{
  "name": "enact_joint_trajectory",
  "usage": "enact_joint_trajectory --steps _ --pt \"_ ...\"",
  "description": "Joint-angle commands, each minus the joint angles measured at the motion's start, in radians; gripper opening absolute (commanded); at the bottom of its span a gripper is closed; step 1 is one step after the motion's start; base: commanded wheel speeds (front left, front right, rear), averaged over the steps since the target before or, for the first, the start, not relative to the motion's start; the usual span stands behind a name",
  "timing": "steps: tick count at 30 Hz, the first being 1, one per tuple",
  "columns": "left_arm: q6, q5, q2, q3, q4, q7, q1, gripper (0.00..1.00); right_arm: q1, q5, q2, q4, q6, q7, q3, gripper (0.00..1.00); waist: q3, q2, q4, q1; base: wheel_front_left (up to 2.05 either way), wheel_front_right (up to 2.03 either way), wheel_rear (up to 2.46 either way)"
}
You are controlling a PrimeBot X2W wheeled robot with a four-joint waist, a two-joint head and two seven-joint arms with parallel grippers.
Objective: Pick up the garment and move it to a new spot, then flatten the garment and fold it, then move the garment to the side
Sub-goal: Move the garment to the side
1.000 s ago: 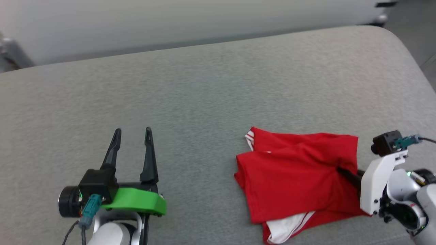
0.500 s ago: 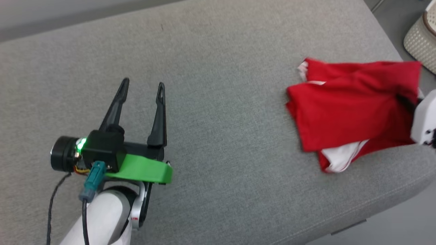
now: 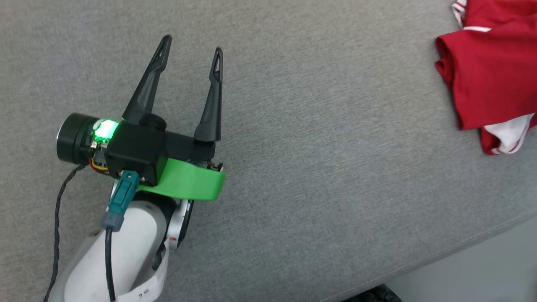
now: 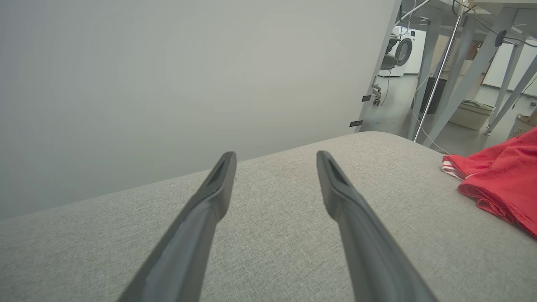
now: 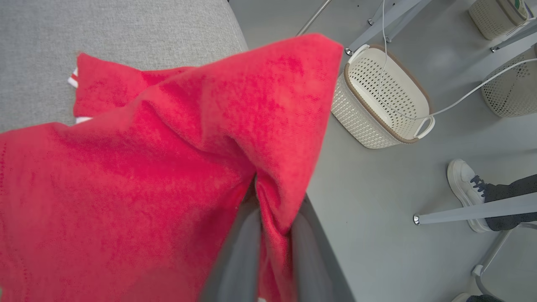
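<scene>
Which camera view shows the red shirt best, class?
The right wrist view: the red shirt spreads across it, pinched in the right pincer. Head and left wrist views catch a cropped part at their right edges.

The garment (image 3: 491, 71) runs off the head view's right edge, so its far part goes unseen. In the right wrist view, red cloth buries the right gripper (image 5: 272, 218) at its tips, and a person's leg (image 5: 514, 188) is cut off at the right edge.
</scene>
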Motion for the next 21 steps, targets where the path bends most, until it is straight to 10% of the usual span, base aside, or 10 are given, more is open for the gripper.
enact_joint_trajectory --steps 1,9,10,13,21 --pt "-0.005 0.012 0.000 -0.003 -0.007 0.000 -0.029 1.00 -0.030 -0.022 -0.002 0.022 -0.002 -0.026 -0.004 0.00 0.078 -0.0001 0.034 -0.0002 0.00 0.00 0.00" --pt "-0.014 0.026 -0.010 -0.017 0.003 -0.009 -0.079 1.00 -0.123 -0.126 0.033 0.232 -0.002 -0.149 -0.050 0.00 0.142 -0.0001 0.073 -0.0002 0.00 0.00 0.00" --pt "-0.013 0.026 -0.010 -0.017 0.004 -0.011 -0.079 1.00 -0.127 -0.131 0.040 0.247 -0.002 -0.158 -0.053 0.12 0.143 -0.0001 0.075 -0.0002 0.00 0.00 0.00" --pt "-0.011 0.024 -0.011 -0.016 0.009 -0.017 -0.079 1.00 -0.144 -0.154 0.053 0.294 -0.002 -0.190 -0.059 1.00 0.144 -0.0001 0.077 -0.0002 0.00 0.00 0.00" --pt "-0.010 0.011 -0.018 -0.017 0.032 -0.037 -0.079 1.00 -0.193 -0.267 0.046 0.429 -0.002 -0.324 -0.099 1.00 0.120 -0.0001 0.084 -0.0002 0.00 0.00 0.00"
